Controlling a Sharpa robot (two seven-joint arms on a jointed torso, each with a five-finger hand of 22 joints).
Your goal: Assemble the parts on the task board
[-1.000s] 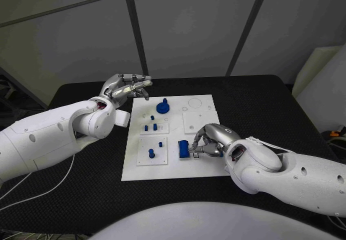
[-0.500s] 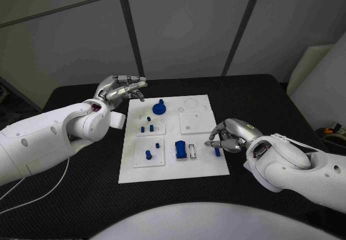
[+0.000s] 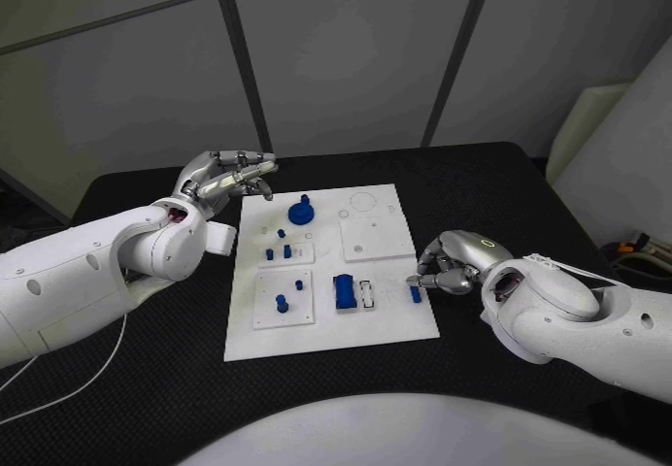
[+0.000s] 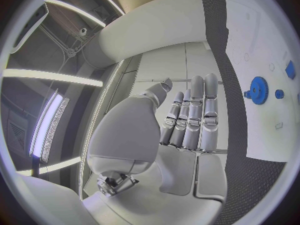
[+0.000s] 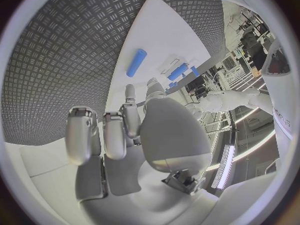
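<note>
Nearest me, on the black textured table, my right hand sits at the task board's right edge with its fingers curled in, and I see nothing held in them. Just beside its fingertips a small blue cylindrical peg lies flat on the white plate; the right wrist view shows the same peg lying clear of the fingers, not touching them. Further inward from that hand a taller blue block stands next to a small white slotted piece, with short blue pins beyond on a raised square tile. Farther off, a blue toothed gear sits near my left hand, which hovers off the board's far corner, fingers together and bent, grasping nothing. I can make out the faint round recesses past the gear.
</note>
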